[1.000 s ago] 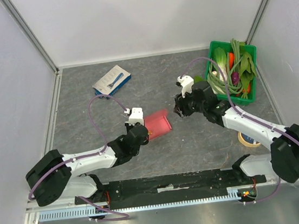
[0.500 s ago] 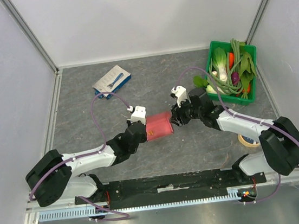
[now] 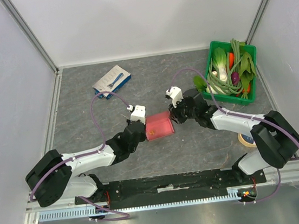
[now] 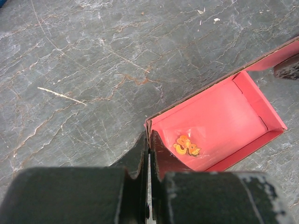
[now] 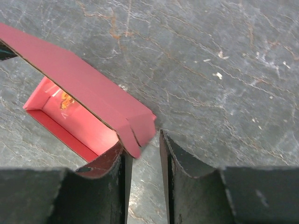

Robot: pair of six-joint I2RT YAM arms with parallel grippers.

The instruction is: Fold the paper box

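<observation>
Left wrist view: our left hand (image 4: 148,145) is pressed together, pinching a wall of the paper box (image 4: 219,116), which lies open on the table (image 4: 70,56) between both hands. Our right hand (image 5: 142,147) is spread at its far corner. Thin, light card, we judge: easily creased, best held by edges.
</observation>
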